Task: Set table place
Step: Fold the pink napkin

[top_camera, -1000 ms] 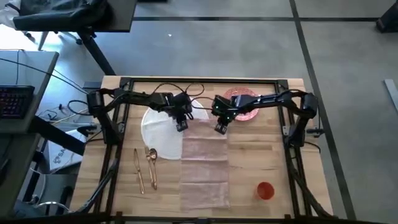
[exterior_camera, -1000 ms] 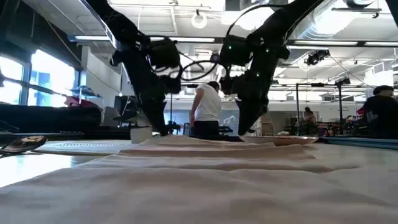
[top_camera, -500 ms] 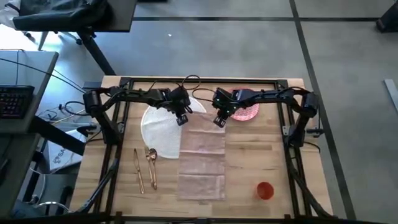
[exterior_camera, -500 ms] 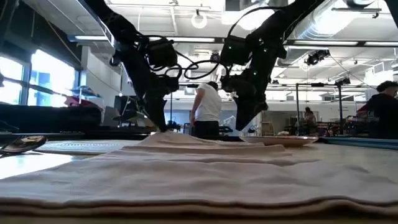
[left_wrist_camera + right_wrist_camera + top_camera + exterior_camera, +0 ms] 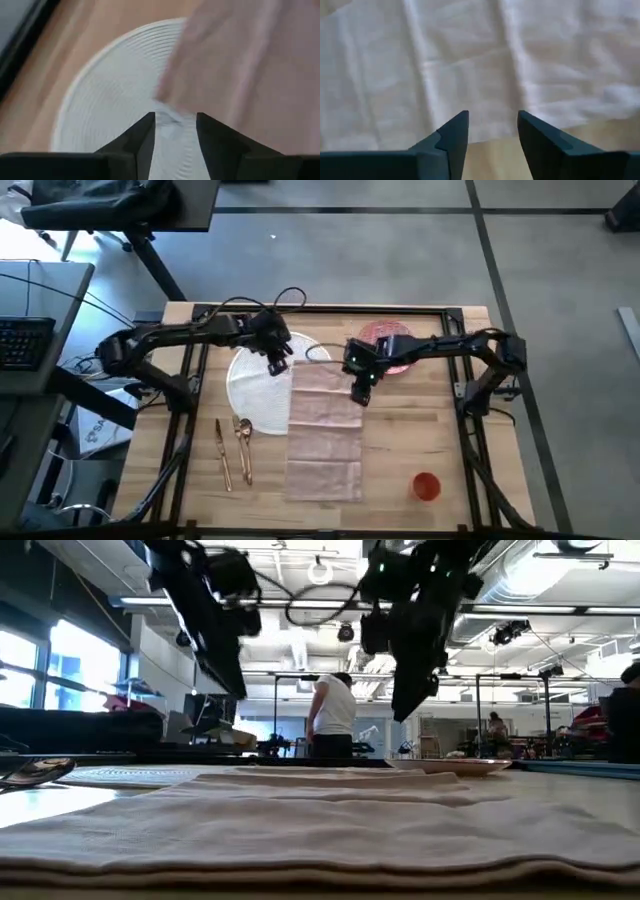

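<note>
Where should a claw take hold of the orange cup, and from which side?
Judging by its pose, grip the orange cup across its rim from above: it stands upright and alone on the table, its open mouth facing up, with space all round.

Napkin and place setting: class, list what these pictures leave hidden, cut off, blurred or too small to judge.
- White plate: its right side lies under the napkin in the high view.
- Pink plate: partly covered by the right arm in the high view; its pattern is too small to read.
- Cutlery: the spoon and fork lie close together in the high view, but the pieces can be told apart.
- Orange cup: absent from the low view.
- Left wrist view: blurred around the left hand.
</note>
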